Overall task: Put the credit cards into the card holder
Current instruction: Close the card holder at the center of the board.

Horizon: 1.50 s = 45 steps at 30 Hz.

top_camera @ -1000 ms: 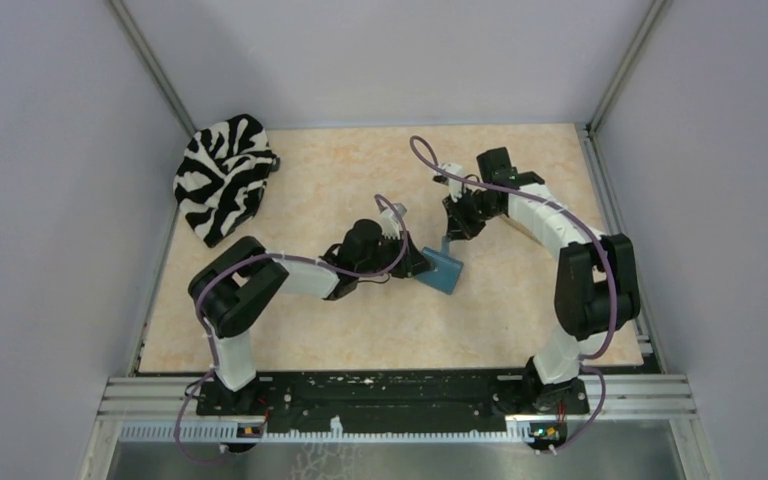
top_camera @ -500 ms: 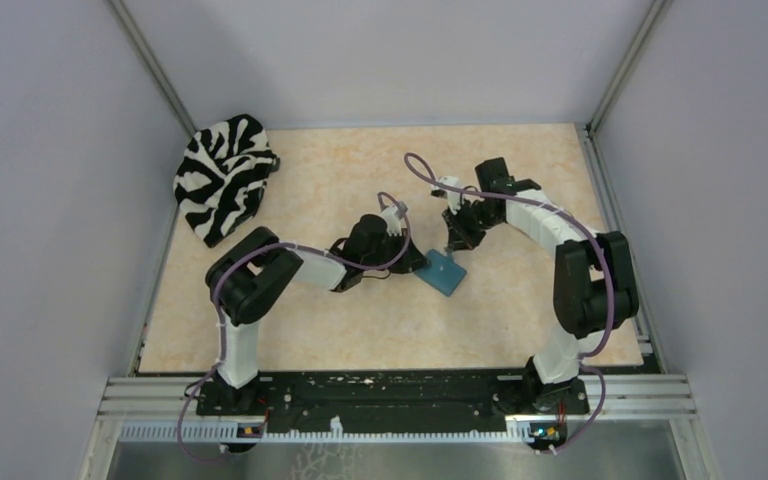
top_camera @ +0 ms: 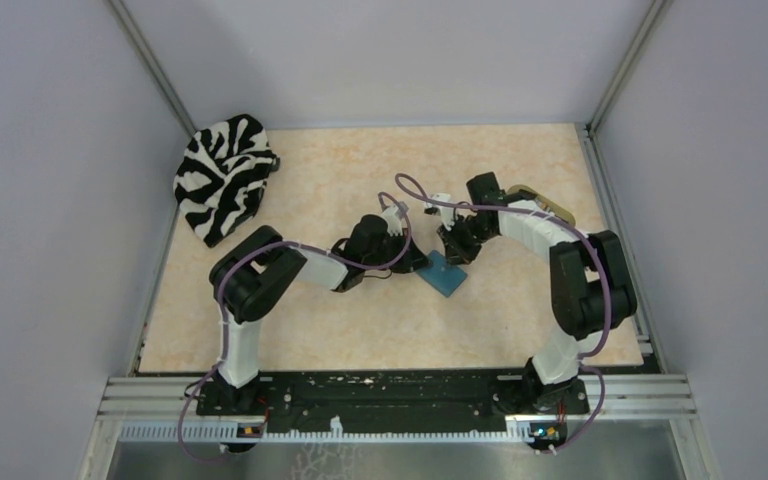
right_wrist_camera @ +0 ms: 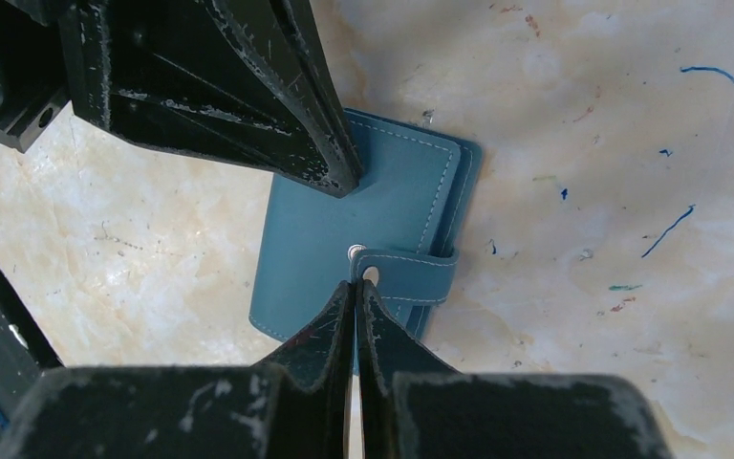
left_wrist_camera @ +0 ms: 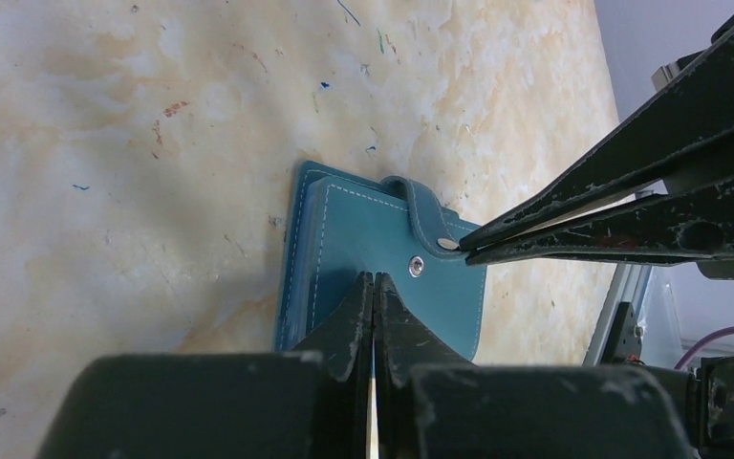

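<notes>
The card holder (left_wrist_camera: 382,277) lies closed on the bench (top_camera: 360,330), left jaws together pressing its face, right jaws together at the snap tab (right_wrist_camera: 406,275); prying may skid it from under that narrow hold

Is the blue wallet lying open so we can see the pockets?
No, the wallet lies folded flat on the table, only its stitched outer cover showing.

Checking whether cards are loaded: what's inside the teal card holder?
Its inside is hidden: the card holder lies folded shut, with left gripper and right gripper tips on its cover. No cards visible.
</notes>
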### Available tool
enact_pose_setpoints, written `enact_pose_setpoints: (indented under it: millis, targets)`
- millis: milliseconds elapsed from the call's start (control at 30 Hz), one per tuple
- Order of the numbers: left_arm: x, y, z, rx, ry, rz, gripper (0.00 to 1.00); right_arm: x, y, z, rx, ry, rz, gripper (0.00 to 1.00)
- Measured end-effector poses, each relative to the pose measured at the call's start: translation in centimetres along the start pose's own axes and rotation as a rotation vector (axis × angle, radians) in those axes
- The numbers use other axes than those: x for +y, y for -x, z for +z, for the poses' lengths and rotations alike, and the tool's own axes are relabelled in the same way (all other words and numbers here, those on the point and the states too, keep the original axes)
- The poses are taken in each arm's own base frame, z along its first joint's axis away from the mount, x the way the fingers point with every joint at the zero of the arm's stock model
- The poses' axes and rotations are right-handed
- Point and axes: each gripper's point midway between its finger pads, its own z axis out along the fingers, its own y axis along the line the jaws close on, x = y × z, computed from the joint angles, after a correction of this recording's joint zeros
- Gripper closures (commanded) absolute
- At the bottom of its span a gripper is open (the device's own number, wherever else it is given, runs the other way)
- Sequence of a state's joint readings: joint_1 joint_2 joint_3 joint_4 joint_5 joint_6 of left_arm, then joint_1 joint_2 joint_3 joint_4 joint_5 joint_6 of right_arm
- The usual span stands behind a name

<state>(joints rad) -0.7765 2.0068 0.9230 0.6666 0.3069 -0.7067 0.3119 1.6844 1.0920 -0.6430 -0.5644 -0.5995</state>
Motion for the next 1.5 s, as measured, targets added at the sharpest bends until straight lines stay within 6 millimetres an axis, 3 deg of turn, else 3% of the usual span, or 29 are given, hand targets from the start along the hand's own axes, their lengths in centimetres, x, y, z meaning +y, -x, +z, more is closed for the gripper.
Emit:
enact_pose_setpoints:
  millis: [1500]
  targets:
    - [-0.2,-0.3,-0.1,0.001,-0.021,-0.021,1.00,1.0,-0.7,1.5,0.075,-0.042,-0.058,1.00]
